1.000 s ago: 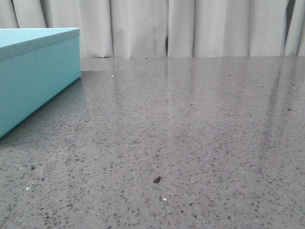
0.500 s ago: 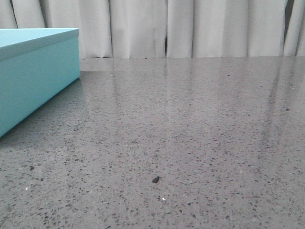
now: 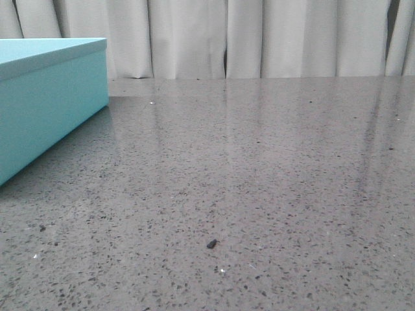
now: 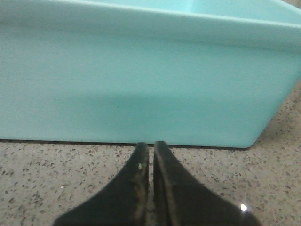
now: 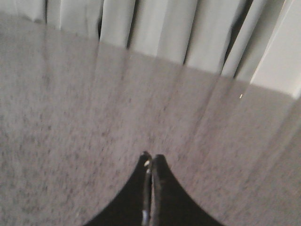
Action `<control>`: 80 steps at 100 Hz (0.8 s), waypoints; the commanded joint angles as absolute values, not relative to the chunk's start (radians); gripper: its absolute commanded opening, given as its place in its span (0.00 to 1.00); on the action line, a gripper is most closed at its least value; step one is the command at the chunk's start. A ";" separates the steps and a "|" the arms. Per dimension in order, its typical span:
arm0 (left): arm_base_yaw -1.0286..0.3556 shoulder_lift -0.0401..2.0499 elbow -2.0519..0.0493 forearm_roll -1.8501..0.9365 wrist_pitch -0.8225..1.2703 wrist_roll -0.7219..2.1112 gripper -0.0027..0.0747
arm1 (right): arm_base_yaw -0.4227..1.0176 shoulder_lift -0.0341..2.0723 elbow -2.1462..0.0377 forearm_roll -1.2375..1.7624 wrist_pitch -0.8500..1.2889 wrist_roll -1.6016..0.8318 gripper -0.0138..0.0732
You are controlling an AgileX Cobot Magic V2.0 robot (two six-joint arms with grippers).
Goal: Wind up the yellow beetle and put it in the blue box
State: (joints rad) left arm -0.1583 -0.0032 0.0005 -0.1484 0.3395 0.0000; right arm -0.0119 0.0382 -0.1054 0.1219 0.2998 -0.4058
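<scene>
The blue box, light turquoise and open at the top, stands at the far left of the table in the front view. It fills the left wrist view, where my left gripper is shut and empty, low over the table with its tips close to the box's side wall. My right gripper is shut and empty above bare speckled table, pointing toward the curtain. The yellow beetle is out of view in every frame. Neither gripper shows in the front view.
The grey speckled table stretches from the box to the right. A small dark crumb lies near the front middle. A white pleated curtain hangs behind the table's far edge.
</scene>
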 commanded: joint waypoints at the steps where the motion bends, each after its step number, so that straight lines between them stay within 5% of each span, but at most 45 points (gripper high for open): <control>1: -0.156 -0.037 0.033 -0.164 0.307 -0.005 0.01 | -0.018 0.044 -0.077 0.103 0.198 -0.404 0.08; 80: -0.156 -0.037 0.033 -0.164 0.310 -0.005 0.01 | -0.018 -0.032 0.028 0.079 0.198 -0.404 0.08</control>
State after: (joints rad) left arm -0.1583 -0.0032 0.0005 -0.1506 0.3395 0.0000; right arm -0.0119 -0.0089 0.0119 0.0782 0.2840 -0.4033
